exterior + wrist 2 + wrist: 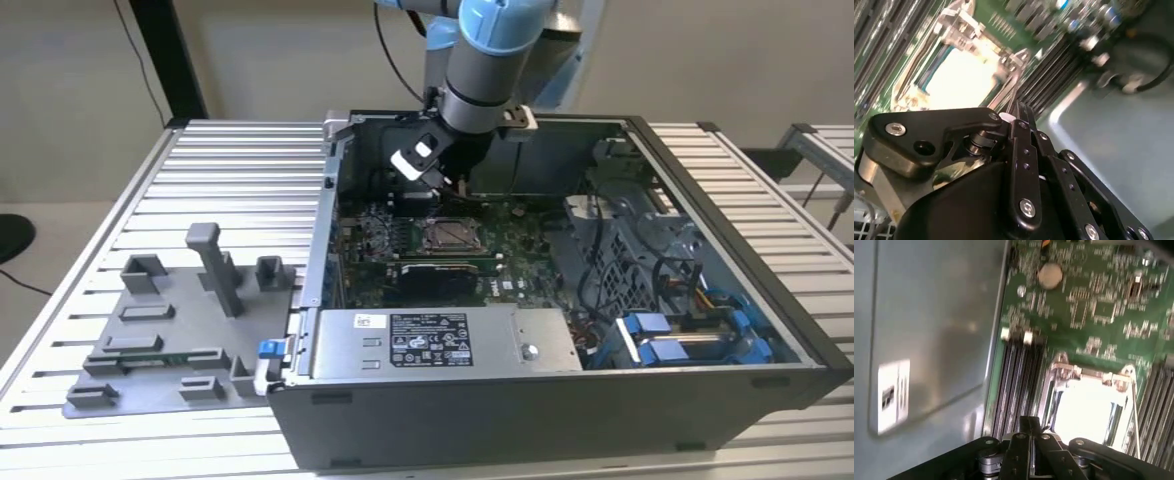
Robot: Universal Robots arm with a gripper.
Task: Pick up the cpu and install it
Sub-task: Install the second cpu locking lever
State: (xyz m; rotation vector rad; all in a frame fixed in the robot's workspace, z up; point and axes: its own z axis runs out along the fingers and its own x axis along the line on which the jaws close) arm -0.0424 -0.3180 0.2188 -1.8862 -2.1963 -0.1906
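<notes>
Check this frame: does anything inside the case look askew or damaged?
Nothing stands out. The gripper hangs near the socket in the open computer case; the pale cpu lies flat inside the socket's frame, with no tilt or damage visible.

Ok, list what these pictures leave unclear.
- Whether the cpu sits in the socket: glare whitens it in both wrist views, and it is too small in the exterior view.
- Part of the socket: hidden behind the gripper in both wrist views.
</notes>
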